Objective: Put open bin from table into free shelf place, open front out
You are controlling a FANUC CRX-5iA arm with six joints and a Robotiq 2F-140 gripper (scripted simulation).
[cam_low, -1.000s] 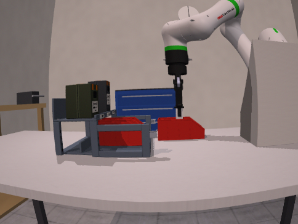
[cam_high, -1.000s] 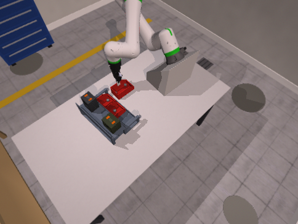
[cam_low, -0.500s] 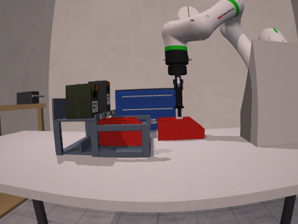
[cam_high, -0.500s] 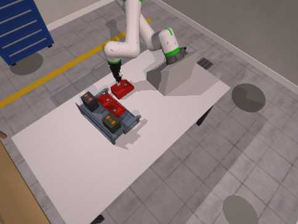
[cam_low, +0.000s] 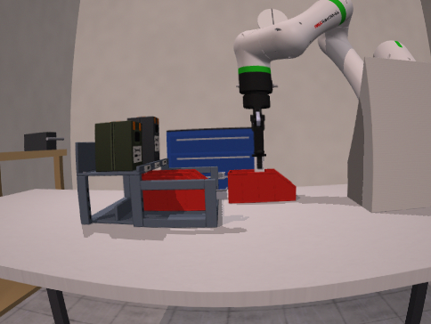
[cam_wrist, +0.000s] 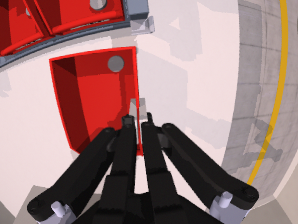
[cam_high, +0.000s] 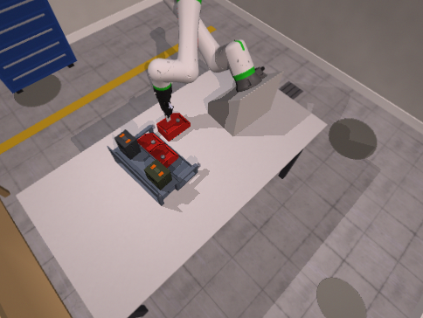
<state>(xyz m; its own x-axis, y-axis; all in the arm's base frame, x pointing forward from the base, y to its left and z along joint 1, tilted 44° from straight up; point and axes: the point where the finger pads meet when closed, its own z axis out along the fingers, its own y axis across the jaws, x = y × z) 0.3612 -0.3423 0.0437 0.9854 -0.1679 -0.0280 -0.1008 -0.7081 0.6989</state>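
- Evidently the gripper [cam_high: 169, 117] [cam_low: 259, 167] [cam_wrist: 138, 107] has its fingers closed on a side wall of the open bin [cam_high: 174, 132] [cam_low: 262, 187] [cam_wrist: 95, 100], one either side of it.
- That wall is the one toward the table's long edge by the yellow floor line; the bin's body spreads from the fingers toward the opposite long edge.
- The bin appears level on the table [cam_high: 236, 175] [cam_low: 267, 249] [cam_wrist: 200, 65], a round grey part [cam_high: 177, 120] [cam_wrist: 115, 63] inside.
- Its long axis runs from the shelf [cam_high: 180, 184] [cam_low: 174, 183] [cam_wrist: 138, 11] toward the arm's base, tall rear end nearest the shelf, roughly matching the seated bins [cam_high: 153, 141] [cam_low: 174, 200] [cam_wrist: 80, 17].
- Farther out, the free place seems to be at the row's end in front of the olive case [cam_high: 157, 175] [cam_low: 117, 146], away from the yellow-line edge. The move likely calls for a lift over the lip and a sideways carry with little turning; this off-centre grip could let the bin tilt.

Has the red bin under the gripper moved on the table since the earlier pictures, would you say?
No; the bin sits the same beside the shelf.
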